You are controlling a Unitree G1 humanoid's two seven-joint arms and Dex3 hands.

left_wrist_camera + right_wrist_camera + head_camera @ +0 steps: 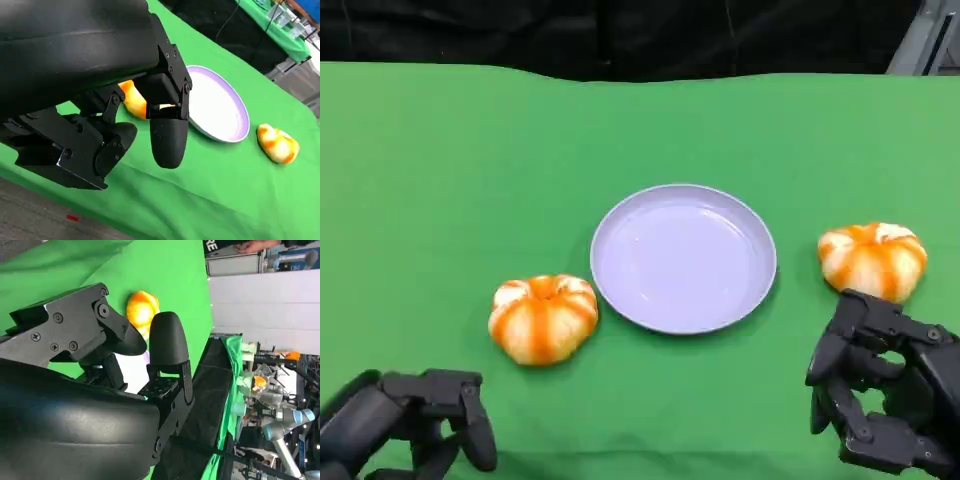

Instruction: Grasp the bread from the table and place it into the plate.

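Two orange-and-white pumpkin-shaped breads lie on the green table. One bread (543, 317) sits left of the lavender plate (760, 290), the other bread (873, 259) to its right. The plate holds nothing. My left hand (425, 420) hovers at the near left, fingers apart, a short way in front of the left bread (131, 98). My right hand (885, 395) is just in front of the right bread (142, 310), fingers apart and holding nothing. The left wrist view also has the plate (239, 107) and the far bread (277, 143).
The green cloth (450, 170) covers the whole table, with a dark backdrop behind its far edge. In the right wrist view, other tables and lab equipment (272, 390) stand beyond the table's side.
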